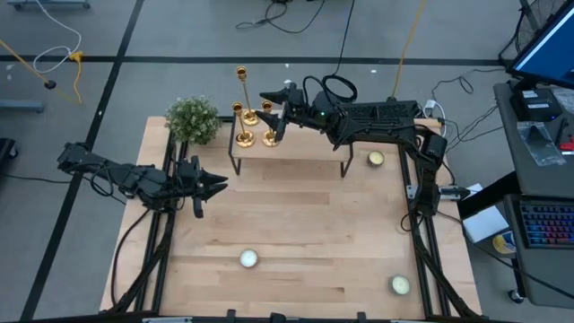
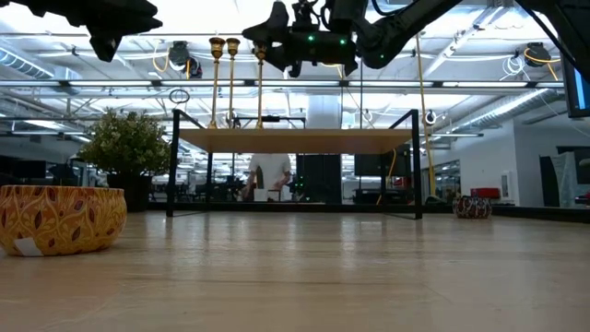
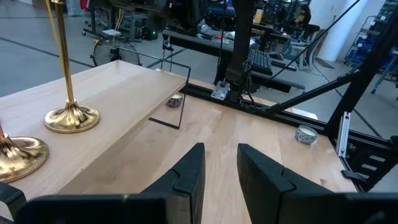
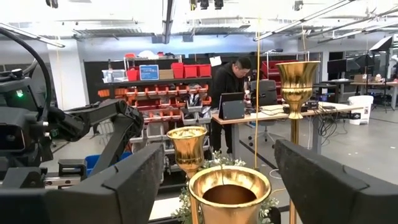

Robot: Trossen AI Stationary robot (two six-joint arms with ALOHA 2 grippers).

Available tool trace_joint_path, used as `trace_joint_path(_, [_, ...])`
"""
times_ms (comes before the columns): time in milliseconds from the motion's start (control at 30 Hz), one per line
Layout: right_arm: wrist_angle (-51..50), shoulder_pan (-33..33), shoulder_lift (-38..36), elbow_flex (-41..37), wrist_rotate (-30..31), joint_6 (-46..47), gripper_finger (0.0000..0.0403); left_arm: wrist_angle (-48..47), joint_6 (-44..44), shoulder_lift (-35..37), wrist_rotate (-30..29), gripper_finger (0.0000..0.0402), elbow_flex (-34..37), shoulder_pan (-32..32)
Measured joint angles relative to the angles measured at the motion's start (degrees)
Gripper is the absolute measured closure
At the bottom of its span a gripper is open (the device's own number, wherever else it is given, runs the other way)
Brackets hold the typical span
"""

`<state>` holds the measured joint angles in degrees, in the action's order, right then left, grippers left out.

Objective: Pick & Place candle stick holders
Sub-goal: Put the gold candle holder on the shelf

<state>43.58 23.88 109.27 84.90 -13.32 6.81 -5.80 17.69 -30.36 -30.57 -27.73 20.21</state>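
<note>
Table (image 1: 305,233): a pale wooden top, with both arms reaching in from its sides.
Near candles: one white candle (image 1: 248,259) lies toward the front edge in the high view; a second candle (image 1: 400,285) lies near the front right corner, well apart from the first.
Patterned bowl (image 2: 61,218): it stands close to the low camera, gold and brown, at that picture's left.
Left gripper (image 1: 215,185): it hovers over the left part of the table, short of the riser, pointing toward the middle. Its two fingers (image 3: 189,174) stand parted with only bare wood between them, so it is released and grasps nothing.
Riser shelf (image 1: 296,144): a wooden board on thin black legs at the far part of the table.
Candle stick holders: three gold ones stand upright on the left end of the riser, near one another. The tall one (image 1: 242,90) stands farthest back, the other two (image 1: 250,114) (image 1: 270,126) just in front of it.
Right gripper (image 1: 276,109): it reaches along the riser from the right and sits at the holders' tops. Its fingers (image 4: 339,180) are spread wide on either side of one holder's cup (image 4: 227,193), not closed on it.
Far candle (image 1: 376,159): it sits on the table just right of the riser.
Plant (image 1: 192,118): a bushy green one at the far left corner.
Room beyond: a person (image 4: 227,81) stands at a desk.
</note>
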Motion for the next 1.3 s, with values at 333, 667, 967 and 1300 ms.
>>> trace_joint_path(333, [-0.1, 0.0, 0.0, 0.0, 0.0, -0.2, 0.0071, 0.0, 0.0, 0.0, 0.0, 0.0309, 0.0, 0.0])
trace_joint_path(667, [4.2, 0.0, 0.1, 0.0, 0.0, -0.6, 0.0057, -0.1, 0.0, 0.0, 0.0, 0.0309, 0.0, 0.0])
trace_joint_path(967, [6.9, 0.0, -0.1, 0.0, 1.6, -0.6, 0.0057, -0.2, 0.0, 0.0, 0.0, 0.0309, 0.0, 0.0])
trace_joint_path(1300, [1.7, 0.0, -6.9, 0.0, 1.7, -5.2, 0.0065, -0.5, 0.0, 0.0, 0.0, 0.0309, 0.0, 0.0])
